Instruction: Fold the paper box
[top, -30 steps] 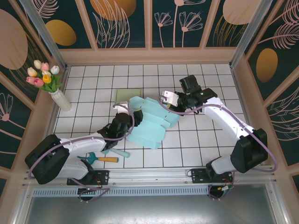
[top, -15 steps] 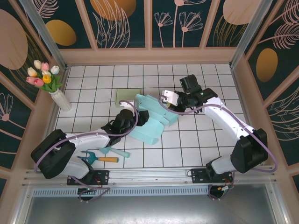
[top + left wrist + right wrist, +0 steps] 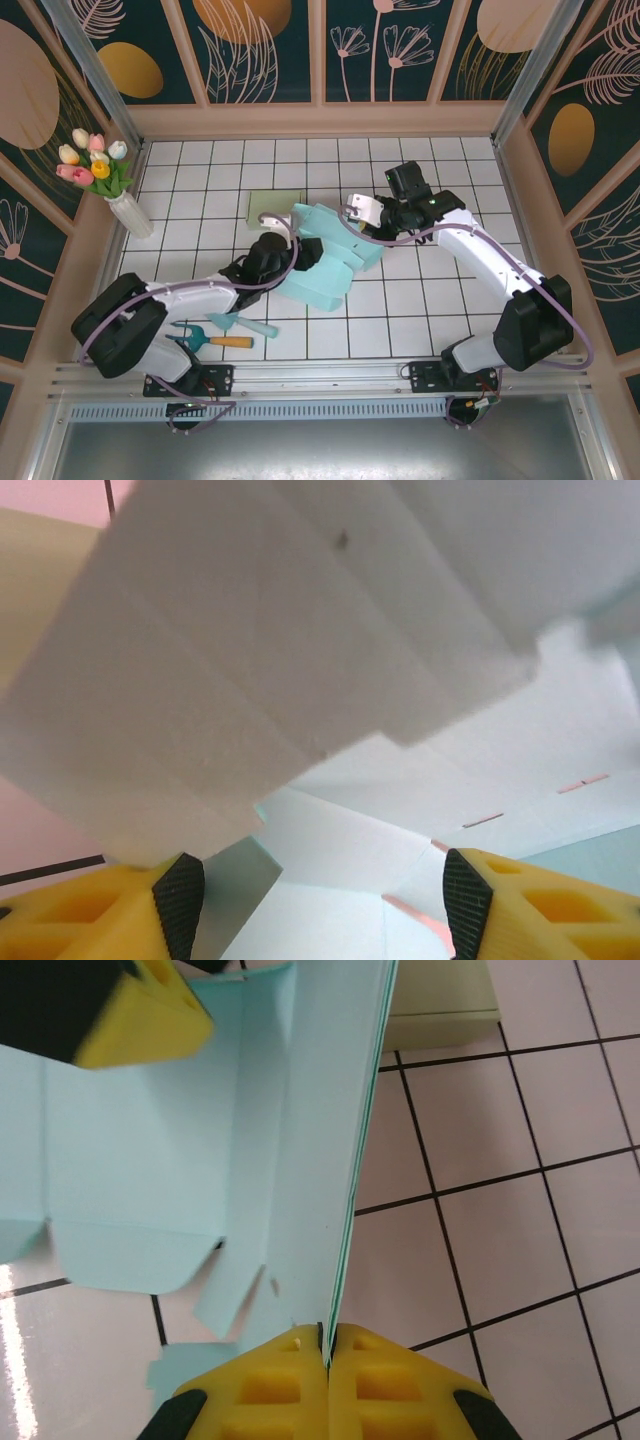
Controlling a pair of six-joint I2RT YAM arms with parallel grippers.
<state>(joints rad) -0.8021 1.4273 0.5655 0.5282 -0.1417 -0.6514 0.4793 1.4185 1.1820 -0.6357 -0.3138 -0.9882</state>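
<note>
Where the tabletop (image 3: 400,320) meets the arm bases, a small hand tool with an orange handle (image 3: 225,341) lies flat on the white tiles, just beside the left arm's lower link. Farther in, the left claw (image 3: 297,252) reaches in over the near left side of the paper box (image 3: 320,280).

In the left wrist view, the left claw (image 3: 320,900) stands wide, its black pads (image 3: 180,905) well apart. A pale panel of the paper box (image 3: 300,630) is close to them. That panel is blurred, so contact with either pad cannot be confirmed.

The paper box is light blue, partly unfolded, and sits near the middle of the tabletop, between the two claws, with one side panel raised.

Beyond it, the right claw (image 3: 352,213) meets the far right edge of that raised panel. In the right wrist view, the right claw (image 3: 326,1338) is closed tight on the thin edge of the paper box (image 3: 130,1160), which stands upright between the fingers.

A flat green block (image 3: 275,205) lies just behind the box. A vase of tulips (image 3: 130,212) stands at the far left edge.
</note>
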